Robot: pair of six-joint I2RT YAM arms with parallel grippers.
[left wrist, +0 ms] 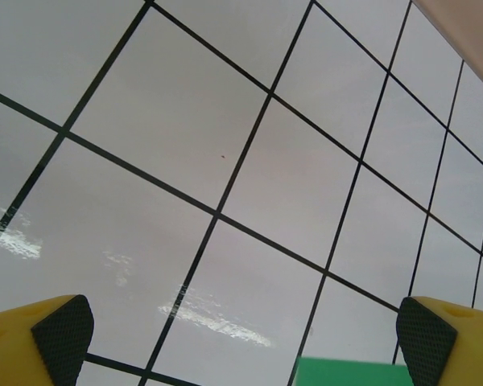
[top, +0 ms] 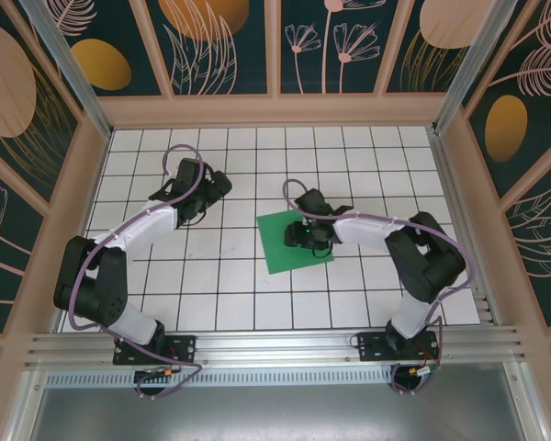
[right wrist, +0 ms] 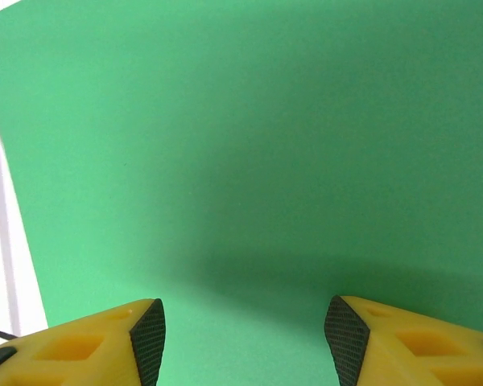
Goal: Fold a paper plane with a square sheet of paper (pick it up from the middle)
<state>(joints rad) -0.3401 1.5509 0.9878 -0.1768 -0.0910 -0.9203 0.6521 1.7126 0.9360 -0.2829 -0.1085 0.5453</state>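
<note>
The square sheet of paper is plain green and lies flat and uncreased on the white grid table, a little right of the middle. My right gripper hovers low over the sheet's centre. In the right wrist view its yellow fingers stand apart over the green paper, and nothing is between the pads. My left gripper is over bare tiles to the left of the sheet, wide open. A corner of the green sheet shows at the bottom edge of the left wrist view.
Wooden walls with patterned panels enclose the table at the back and on both sides. A metal rail runs along the near edge by the arm bases. White tiles lie bare in front of the sheet.
</note>
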